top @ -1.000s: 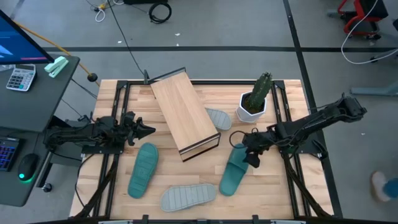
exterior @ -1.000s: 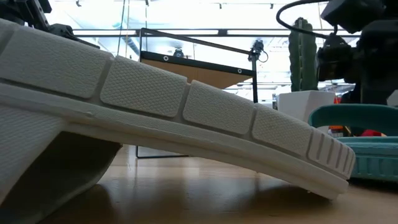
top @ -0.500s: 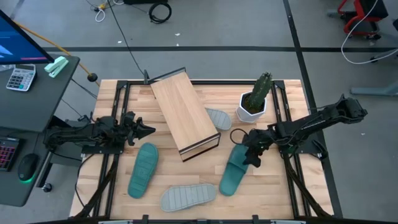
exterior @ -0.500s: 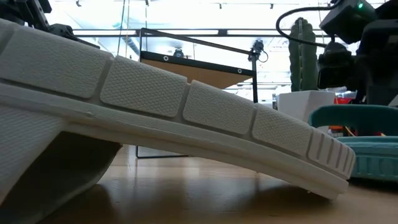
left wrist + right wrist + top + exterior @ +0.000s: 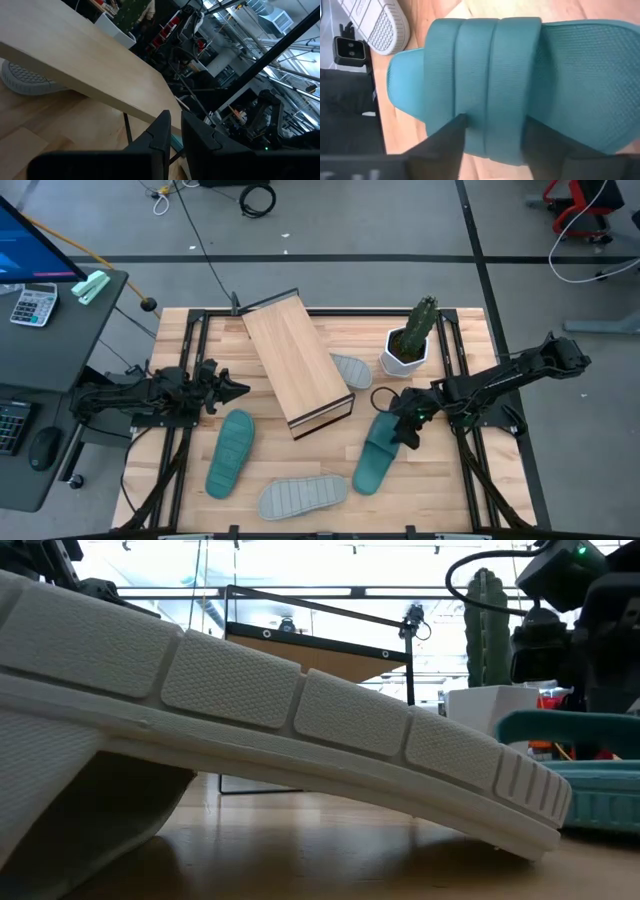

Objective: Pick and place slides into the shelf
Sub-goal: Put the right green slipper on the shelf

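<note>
The right gripper (image 5: 404, 432) reaches down beside the cactus pot (image 5: 402, 356), fingers spread astride the teal slide's strap (image 5: 490, 75), not clamped.

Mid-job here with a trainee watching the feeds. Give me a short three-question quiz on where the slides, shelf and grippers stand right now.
1. True or false: a slide already rests on top of the shelf.
2. Which gripper is at the upright teal slide? A) left gripper B) right gripper C) neither
3. Fill in: the plant pot stands near the table's ____ right corner.

Key
1. False. All four slides lie on the table; one grey slide is partly tucked under the shelf's edge.
2. B. The right gripper has its fingers open, one on each side of the strap; the left gripper waits shut beside the shelf.
3. Far.
</note>
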Controlling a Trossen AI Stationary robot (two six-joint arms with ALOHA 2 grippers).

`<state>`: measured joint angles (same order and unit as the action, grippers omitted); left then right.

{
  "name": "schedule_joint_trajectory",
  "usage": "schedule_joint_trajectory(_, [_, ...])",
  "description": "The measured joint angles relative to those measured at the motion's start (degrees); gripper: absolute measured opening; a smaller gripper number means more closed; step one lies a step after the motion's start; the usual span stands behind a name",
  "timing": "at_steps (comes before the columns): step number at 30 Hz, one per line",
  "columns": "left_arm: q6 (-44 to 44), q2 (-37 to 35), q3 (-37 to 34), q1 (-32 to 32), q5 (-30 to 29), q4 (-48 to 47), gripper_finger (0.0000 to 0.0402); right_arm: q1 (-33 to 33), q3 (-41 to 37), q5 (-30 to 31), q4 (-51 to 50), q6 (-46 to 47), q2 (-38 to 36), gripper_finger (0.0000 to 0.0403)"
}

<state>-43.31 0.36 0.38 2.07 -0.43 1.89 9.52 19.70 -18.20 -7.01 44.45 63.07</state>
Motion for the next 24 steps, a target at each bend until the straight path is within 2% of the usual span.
schedule_joint_trajectory(8, [0.22, 0.00, 0.00, 0.02, 0.00, 0.00, 0.0047, -0.02, 0.00, 0.53, 0.04, -0.44, 0.00, 0.0020])
schedule_joint_trajectory(14, [0.29, 0.00, 0.00, 0.00, 0.00, 0.00, 0.0037, -0.04, 0.01, -4.94, 0.03, 4.72, -0.42, 0.0012])
schedule_joint_trajectory(20, [0.40, 0.00, 0.00, 0.02, 0.00, 0.00, 0.0028, 0.13, 3.11, -10.38, -0.71, 8.50, -4.48, 0.0007])
schedule_joint_trajectory(24, [0.42, 0.00, 0.00, 0.02, 0.00, 0.00, 0.0025, 0.15, 7.97, -11.77, -7.34, 9.29, -8.32, 0.0007])
